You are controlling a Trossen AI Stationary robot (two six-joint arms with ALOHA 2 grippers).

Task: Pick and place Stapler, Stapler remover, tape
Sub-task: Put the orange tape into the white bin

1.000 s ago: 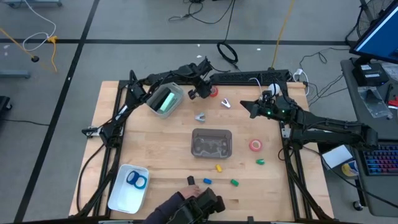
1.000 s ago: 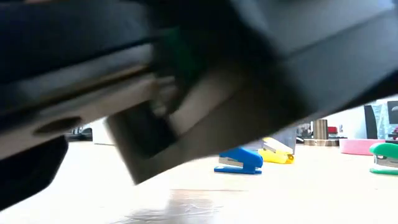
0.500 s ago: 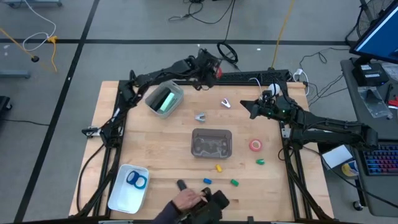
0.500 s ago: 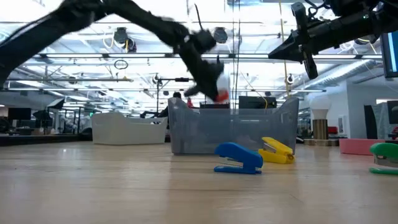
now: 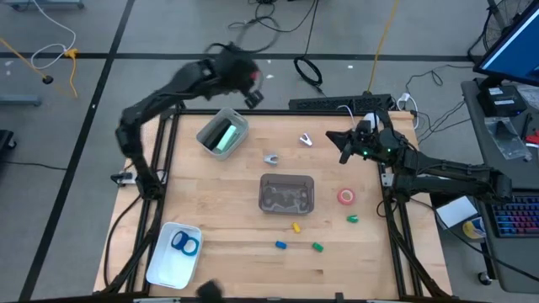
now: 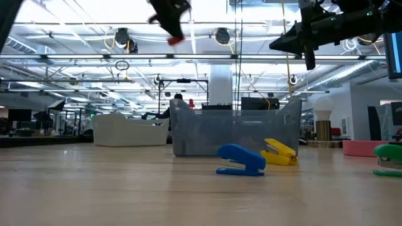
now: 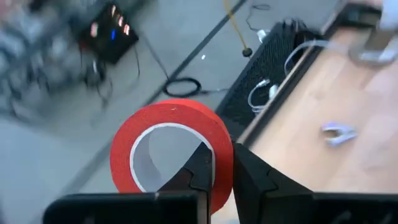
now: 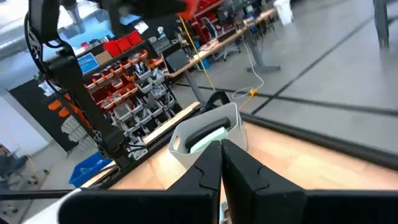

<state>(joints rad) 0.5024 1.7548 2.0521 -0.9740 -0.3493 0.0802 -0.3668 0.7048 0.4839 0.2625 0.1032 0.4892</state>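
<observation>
Red tape roll (image 7: 171, 152): pinched through its wall by left gripper (image 7: 217, 171), one finger inside the hollow, raised beyond tabletop (image 5: 202, 219) far-left edge. Judged light, stiff ring, smooth-sided; best held across the wall.
White tray (image 5: 160, 261), near-left corner, holding blue tape rolls (image 5: 184, 243).
Rectangular tub (image 5: 222, 134), far-left quarter, green item inside.
Clear bin (image 5: 286, 193), centre.
Blue stapler (image 5: 280, 245), yellow stapler (image 5: 296, 226), green stapler (image 5: 317, 247), toward near edge.
Pink tape roll (image 5: 346, 196), right of bin.
Right gripper (image 5: 343, 148), far-right area, fingers pressed together, empty.
</observation>
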